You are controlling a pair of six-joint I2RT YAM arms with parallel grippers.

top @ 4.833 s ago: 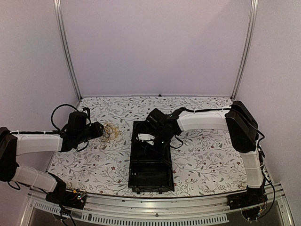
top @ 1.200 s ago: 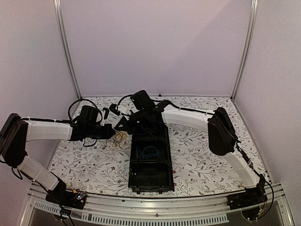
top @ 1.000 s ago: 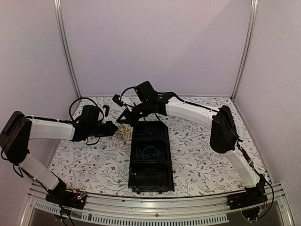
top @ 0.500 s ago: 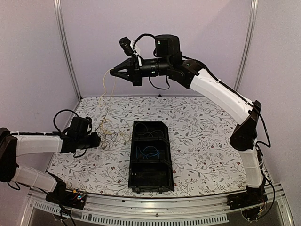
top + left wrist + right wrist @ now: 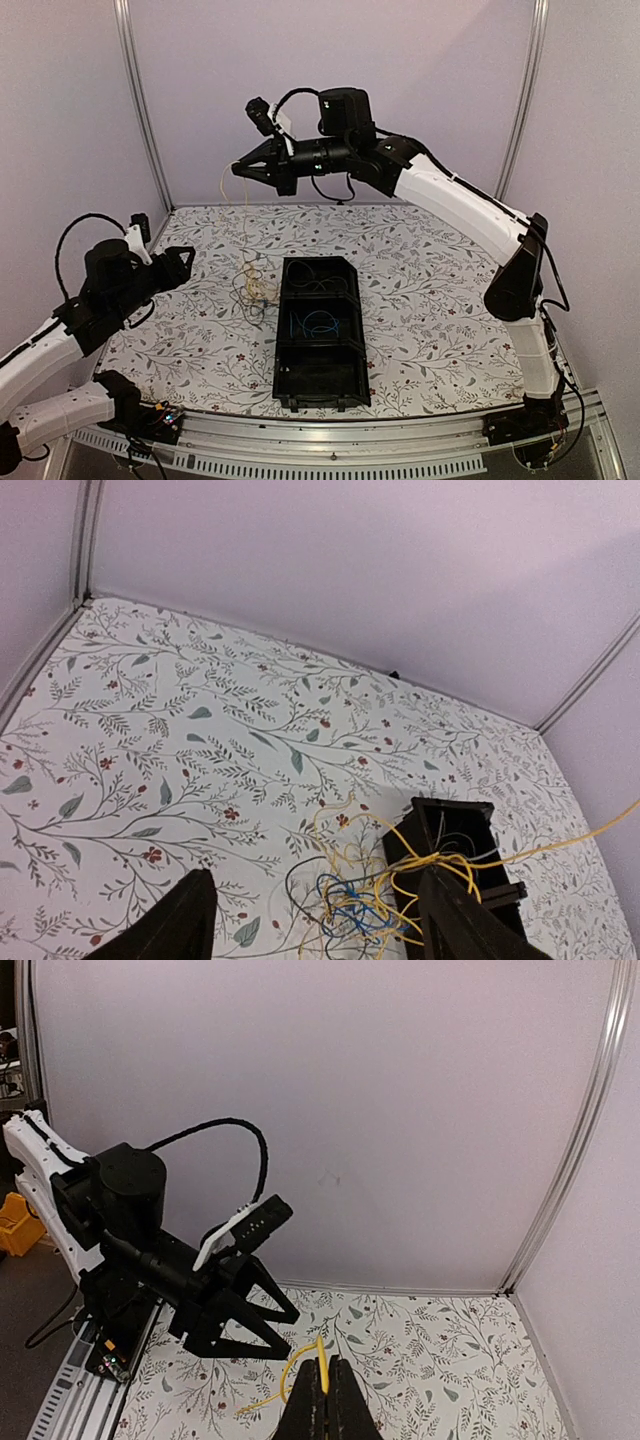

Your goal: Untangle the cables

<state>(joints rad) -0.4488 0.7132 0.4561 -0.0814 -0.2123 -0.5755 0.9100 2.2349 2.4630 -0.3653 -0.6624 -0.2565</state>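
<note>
My right gripper point(image 5: 238, 168) is raised high over the table's far left and is shut on a yellow cable point(image 5: 244, 222). That strand hangs down to a tangled bunch of yellow, blue and dark cables point(image 5: 252, 291) lying left of the black tray point(image 5: 287, 350). The right wrist view shows the yellow strand point(image 5: 321, 1358) pinched between the shut fingers point(image 5: 308, 1400). My left gripper point(image 5: 187, 264) is open and empty, left of the bunch and above the table. In the left wrist view the bunch point(image 5: 365, 900) lies between the open fingers point(image 5: 185, 925), below them.
The black tray's point(image 5: 480, 810) middle compartment holds a coiled blue cable point(image 5: 318, 323) and its far compartment holds dark wires point(image 5: 314, 282). The floral tablecloth point(image 5: 430, 300) covers the table. Metal frame posts point(image 5: 140, 110) stand at the back corners.
My left gripper has let go of the bunch, opened and pulled back up and to the left. The right gripper has risen high with the yellow strand; the bunch now sits nearer the tray.
</note>
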